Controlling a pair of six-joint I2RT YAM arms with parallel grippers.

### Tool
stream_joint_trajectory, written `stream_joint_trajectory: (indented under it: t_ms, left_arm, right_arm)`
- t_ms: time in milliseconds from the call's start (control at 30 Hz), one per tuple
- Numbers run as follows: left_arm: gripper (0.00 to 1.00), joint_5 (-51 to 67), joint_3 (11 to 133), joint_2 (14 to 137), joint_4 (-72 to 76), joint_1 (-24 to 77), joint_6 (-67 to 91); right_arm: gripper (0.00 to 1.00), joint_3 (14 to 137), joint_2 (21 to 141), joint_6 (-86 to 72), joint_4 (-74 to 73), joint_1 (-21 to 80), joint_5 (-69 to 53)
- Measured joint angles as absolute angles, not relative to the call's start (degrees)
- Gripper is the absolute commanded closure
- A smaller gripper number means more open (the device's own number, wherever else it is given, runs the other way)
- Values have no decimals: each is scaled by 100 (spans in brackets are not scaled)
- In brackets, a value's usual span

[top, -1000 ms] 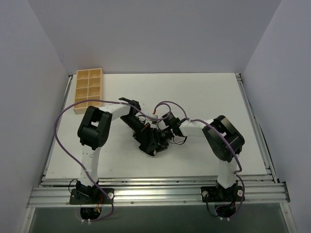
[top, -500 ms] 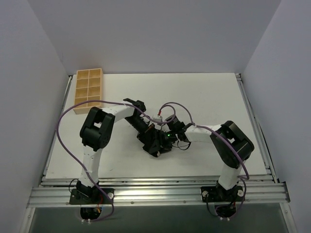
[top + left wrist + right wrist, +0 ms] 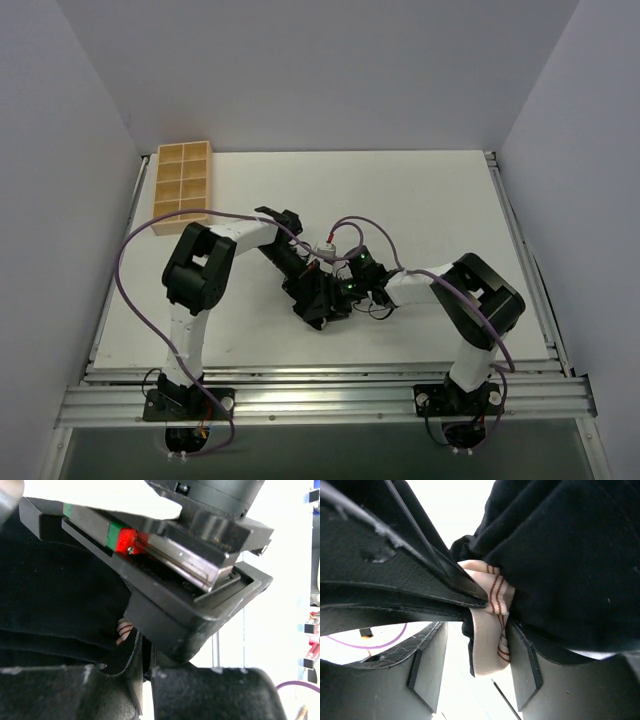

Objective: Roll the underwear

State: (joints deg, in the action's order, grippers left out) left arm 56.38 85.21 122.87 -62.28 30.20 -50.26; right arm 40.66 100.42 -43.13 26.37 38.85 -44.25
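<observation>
The small black fabric underwear [image 3: 560,555] with a beige striped waistband is pinched by the closed left gripper [image 3: 146,667] and straddled by the partly open right gripper [image 3: 475,657].

the underwear [image 3: 570,555] is black knit cloth, matt and faintly fuzzy, flecked with pale lint; its waistband [image 3: 487,645] is smooth beige woven elastic with thin red-brown stripes. the right gripper [image 3: 475,670] is matt black plastic, its fingers [image 3: 427,667] flat, dull and scuffed grey at the edges. the left gripper [image 3: 145,680] is the same matt black plastic, its fingers [image 3: 65,690] rough and worn greyish. the table [image 3: 430,190] is a smooth matt white board, with a rail [image 3: 320,402] of brushed silvery metal along its near edge. the compartment tray [image 3: 178,224] at its far left corner is pale matt wood
</observation>
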Motion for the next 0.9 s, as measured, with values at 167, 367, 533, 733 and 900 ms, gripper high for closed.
stream_joint_trajectory:
  t_ms: [167, 367, 533, 733, 900]
  left_arm:
    - [98, 5640, 8374, 12237, -6211, 3085, -4971]
    - [98, 5642, 8213, 12119, -6014, 3094, -4814]
    - [98, 5671, 8156, 12099, -5951, 3092, -4786]
    - [98, 5756, 8034, 12038, -5802, 3092, -4674]
    - [98, 5793, 7948, 11977, -5704, 3085, -4663]
  right_arm:
    - [55, 3686, 10042, -4674, 3387, 3911, -4764]
    - [55, 3625, 10042, -4807, 3570, 3911, -4963]
    - [54, 3647, 10042, -4698, 3441, 3911, -4943]
    - [54, 3756, 10044, -4438, 3096, 3913, -4862]
    - [53, 3756, 10044, -4340, 3076, 3913, -4807]
